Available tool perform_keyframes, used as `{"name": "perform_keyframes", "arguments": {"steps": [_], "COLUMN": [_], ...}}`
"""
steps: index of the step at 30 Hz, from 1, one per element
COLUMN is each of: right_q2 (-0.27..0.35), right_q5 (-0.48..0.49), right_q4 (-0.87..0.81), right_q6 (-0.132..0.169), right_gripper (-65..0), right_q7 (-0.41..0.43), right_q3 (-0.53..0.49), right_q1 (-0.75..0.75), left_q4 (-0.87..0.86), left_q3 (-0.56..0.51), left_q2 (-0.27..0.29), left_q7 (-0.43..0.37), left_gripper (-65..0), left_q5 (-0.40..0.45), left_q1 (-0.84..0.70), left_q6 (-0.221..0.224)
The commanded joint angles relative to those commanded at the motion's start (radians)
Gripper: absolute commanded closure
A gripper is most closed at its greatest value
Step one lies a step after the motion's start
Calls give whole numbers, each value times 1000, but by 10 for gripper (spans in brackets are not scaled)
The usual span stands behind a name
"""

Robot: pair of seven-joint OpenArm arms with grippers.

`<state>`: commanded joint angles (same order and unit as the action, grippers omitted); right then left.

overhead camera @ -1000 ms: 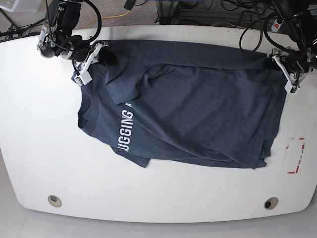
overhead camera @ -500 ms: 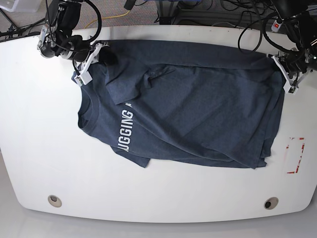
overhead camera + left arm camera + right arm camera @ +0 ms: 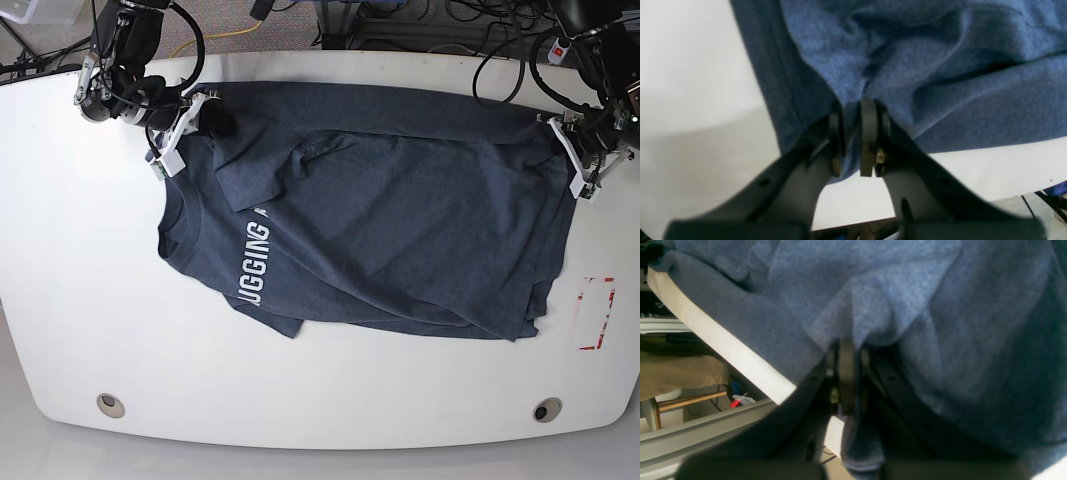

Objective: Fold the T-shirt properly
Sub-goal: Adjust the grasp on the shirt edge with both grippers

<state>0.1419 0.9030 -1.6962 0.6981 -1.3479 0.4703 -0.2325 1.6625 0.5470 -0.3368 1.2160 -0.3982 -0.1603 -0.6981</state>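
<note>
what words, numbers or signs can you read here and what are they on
"UGGING", on the shirt; its next letters are mostly hidden under a fold.
Red marks on the table: no readable word.
No other text is readable.

The white table is brightly and evenly lit in the base view, its bare surface washed nearly to plain white, with the direction of the light not revealed. In the left wrist view a soft grey shadow is cast across the tabletop at left. In both wrist views the closest gripper parts are blurred, while the cloth weave is rendered more sharply.
</note>
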Motion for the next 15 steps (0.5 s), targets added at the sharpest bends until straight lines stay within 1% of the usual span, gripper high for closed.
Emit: {"name": "perform_keyframes", "arguments": {"steps": [3, 7, 9, 10, 12, 15], "right_q2": [0, 6, 35, 44, 60, 80], "right_q5": [0, -2, -8, -25, -64, -132], "right_q4": [0, 0, 0, 0, 0, 0], "right_q6": [0, 0, 0, 0, 0, 0], "right_gripper": [0, 0, 0, 0, 0, 0], "right_q7": [0, 0, 3, 18, 41, 52], "right_q3": [0, 5, 5, 6, 6, 6], "right_q1": [0, 12, 28, 35, 66, 123], "left_q4": [0, 26, 74, 98, 124, 152], "left_q3": [0, 2, 0, -5, -6, -15], "left_q2": [2, 2, 3, 5, 32, 55], "left_q7": [-2, -3, -3, -3, -3, -3], "left_gripper": [0, 0, 0, 0, 0, 0], "left_q5": [0, -2, -2, -2, -2, 0], "left_q1": [0, 2, 12, 31, 64, 137], "left_q6": [0, 0, 0, 0, 0, 0]}}
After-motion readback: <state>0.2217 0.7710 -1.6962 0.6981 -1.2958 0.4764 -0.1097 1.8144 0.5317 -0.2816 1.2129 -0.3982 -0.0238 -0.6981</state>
